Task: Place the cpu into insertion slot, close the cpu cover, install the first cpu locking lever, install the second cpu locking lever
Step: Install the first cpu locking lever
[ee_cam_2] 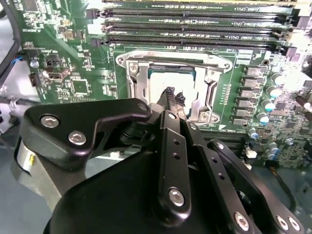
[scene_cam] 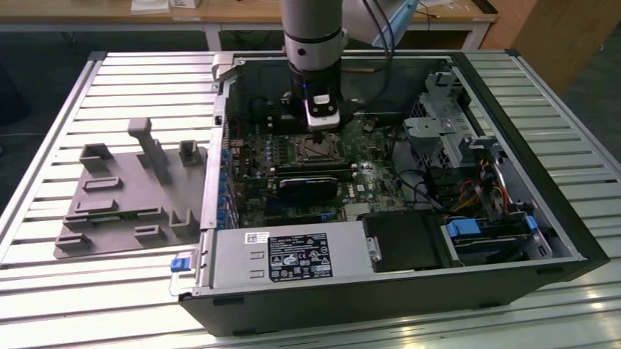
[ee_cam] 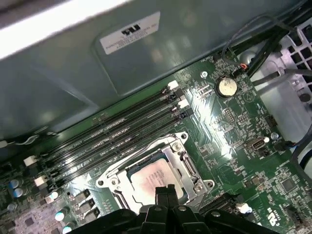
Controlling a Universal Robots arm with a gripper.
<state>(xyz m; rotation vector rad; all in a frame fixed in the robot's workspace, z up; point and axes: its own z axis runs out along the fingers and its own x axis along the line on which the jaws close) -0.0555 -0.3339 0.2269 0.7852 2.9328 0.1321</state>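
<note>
- The flat square silver-grey metal cpu (ee_cam: 155, 181) lies in the grey-edged insertion slot (ee_cam: 127, 169), just beside the long black memory slots (ee_cam: 117, 134).
- The black gripper (ee_cam: 165, 191) hovers over it, fingers pressed together, holding nothing.
- Likely light, rigid, fragile underneath; best held by its edges.

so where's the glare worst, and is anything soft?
First wrist view: a bright band washes out the case edge and sheen lies over the cpu. Second wrist view: the near pincer is not soft. Exterior view: the slatted table glares.
</note>
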